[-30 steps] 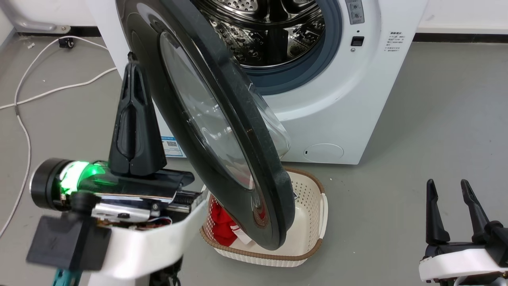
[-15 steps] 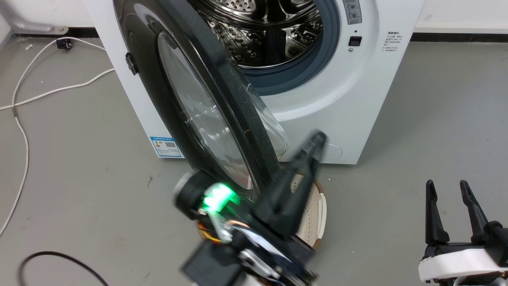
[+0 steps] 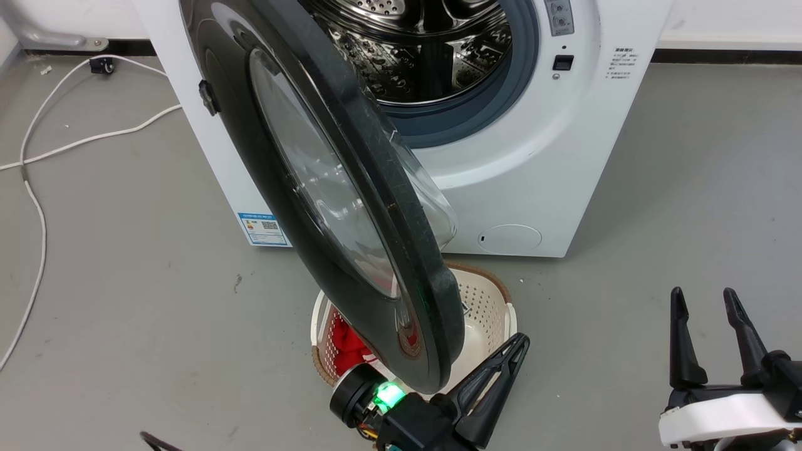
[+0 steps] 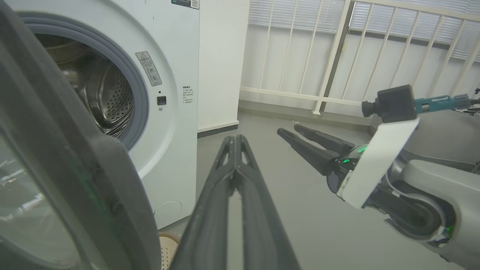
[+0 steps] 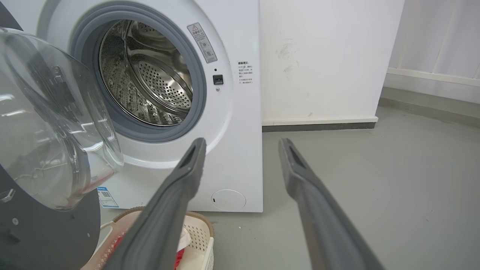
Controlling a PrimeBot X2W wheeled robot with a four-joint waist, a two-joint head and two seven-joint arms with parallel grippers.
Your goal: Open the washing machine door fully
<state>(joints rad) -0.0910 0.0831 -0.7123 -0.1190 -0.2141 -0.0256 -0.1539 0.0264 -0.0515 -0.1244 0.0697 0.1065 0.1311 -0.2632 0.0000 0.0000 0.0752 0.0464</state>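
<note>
Head view: the washing machine door (image 3: 326, 194) hangs part-open, with the left gripper (image 3: 517, 346) at its 5 o'clock edge, near the basket (image 3: 485, 300). Left wrist view: that gripper's fingers (image 4: 213, 195) press together, empty, with the door rim at 9 o'clock. Right wrist view: the right gripper (image 5: 242, 144) gapes idle; a push may slip off the glossy rim.

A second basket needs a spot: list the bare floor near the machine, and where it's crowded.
Free: floor between machine and right gripper; floor between cable and machine. Crowded: at the door's lower edge, with basket and left gripper close by.
</note>
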